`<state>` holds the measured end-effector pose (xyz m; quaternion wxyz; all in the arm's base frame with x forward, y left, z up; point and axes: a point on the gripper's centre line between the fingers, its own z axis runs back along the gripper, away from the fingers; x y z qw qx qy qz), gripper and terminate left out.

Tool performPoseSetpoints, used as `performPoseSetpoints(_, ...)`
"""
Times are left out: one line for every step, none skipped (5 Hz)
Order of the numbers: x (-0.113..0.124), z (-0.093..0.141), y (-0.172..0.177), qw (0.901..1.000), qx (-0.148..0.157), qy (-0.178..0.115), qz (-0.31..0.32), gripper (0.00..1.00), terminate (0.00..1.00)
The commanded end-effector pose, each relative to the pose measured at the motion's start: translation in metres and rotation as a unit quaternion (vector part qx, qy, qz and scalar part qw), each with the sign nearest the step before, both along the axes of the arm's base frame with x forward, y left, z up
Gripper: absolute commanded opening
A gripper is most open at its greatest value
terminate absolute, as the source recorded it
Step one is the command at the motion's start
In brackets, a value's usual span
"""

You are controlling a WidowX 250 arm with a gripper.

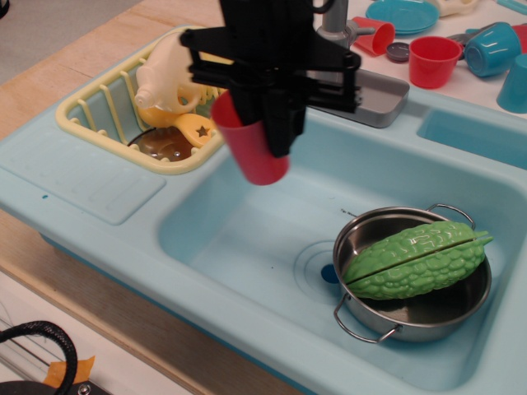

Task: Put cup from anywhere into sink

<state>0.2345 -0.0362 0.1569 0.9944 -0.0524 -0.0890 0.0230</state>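
My black gripper (262,123) is shut on the tall red cup (249,148), gripping its rim, and holds it tilted in the air above the back left part of the light-blue sink (247,239). The cup's base hangs well above the basin floor. The grey faucet (346,58) stands just behind the gripper, partly hidden by it.
A steel pot (412,304) with a green bitter gourd (412,257) sits in the sink's right half, by the drain (317,267). A yellow dish rack (156,115) with items is at the left. Red and blue cups (461,53) stand at the back right.
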Motion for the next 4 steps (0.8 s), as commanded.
performPoseSetpoints(0.0143,0.0040,-0.0078,0.9995,-0.009,-0.017,-0.025,1.00,0.00)
performPoseSetpoints(0.0143,0.0040,-0.0078,0.9995,-0.009,-0.017,-0.025,1.00,0.00)
performPoseSetpoints(0.0143,0.0040,-0.0078,0.9995,-0.009,-0.017,-0.025,1.00,0.00)
performPoseSetpoints(0.0143,0.0040,-0.0078,0.9995,-0.009,-0.017,-0.025,1.00,1.00)
